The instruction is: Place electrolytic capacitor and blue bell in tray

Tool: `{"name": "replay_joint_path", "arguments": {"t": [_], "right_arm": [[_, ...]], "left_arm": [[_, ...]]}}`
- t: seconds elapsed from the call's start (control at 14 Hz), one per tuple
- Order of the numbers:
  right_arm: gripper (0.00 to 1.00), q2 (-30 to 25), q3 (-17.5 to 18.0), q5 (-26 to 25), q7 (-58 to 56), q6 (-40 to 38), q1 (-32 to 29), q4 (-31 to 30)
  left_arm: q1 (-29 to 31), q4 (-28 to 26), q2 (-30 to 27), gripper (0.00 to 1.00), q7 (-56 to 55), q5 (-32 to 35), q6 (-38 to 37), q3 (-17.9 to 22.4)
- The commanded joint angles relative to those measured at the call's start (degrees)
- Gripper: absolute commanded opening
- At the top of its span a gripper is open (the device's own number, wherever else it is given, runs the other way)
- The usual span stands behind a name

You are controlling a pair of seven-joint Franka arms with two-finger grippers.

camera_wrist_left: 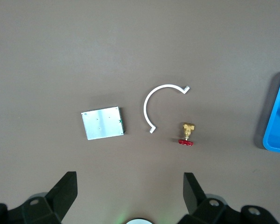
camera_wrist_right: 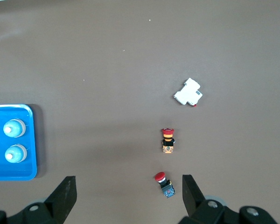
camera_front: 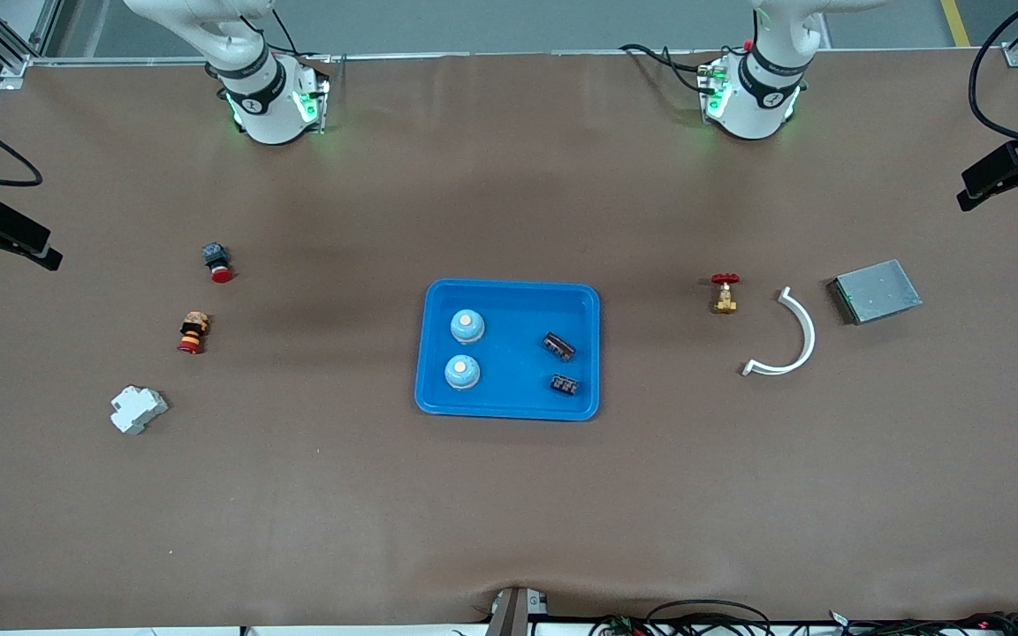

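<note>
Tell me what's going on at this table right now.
Nothing is being handled at the moment. Both arms wait pulled back near their bases, the left gripper and the right gripper open and empty above the table. The blue tray in the middle already holds two blue bells and two small dark parts. A brass valve, a white curved piece and a grey plate lie toward the left arm's end; two red-capped buttons and a white block toward the right arm's.
</note>
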Motion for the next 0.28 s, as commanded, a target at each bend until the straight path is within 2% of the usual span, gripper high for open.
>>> {"name": "replay_joint_path", "arguments": {"t": [0.0,0.21], "right_arm": [[1.00,-1.51,0.43,0.64,0.30,0.61,-0.62,-1.21],[1.00,-1.51,0.43,0.64,0.30,0.53,-0.71,-1.12]], "left_arm": [[0.09,-0.28,-0.93,1.00,1.32,-0.97,-0.02,-0.20],[-0.17,-0.37,-1.01,1.00,1.32,-1.06,-0.28,-0.38]]}}
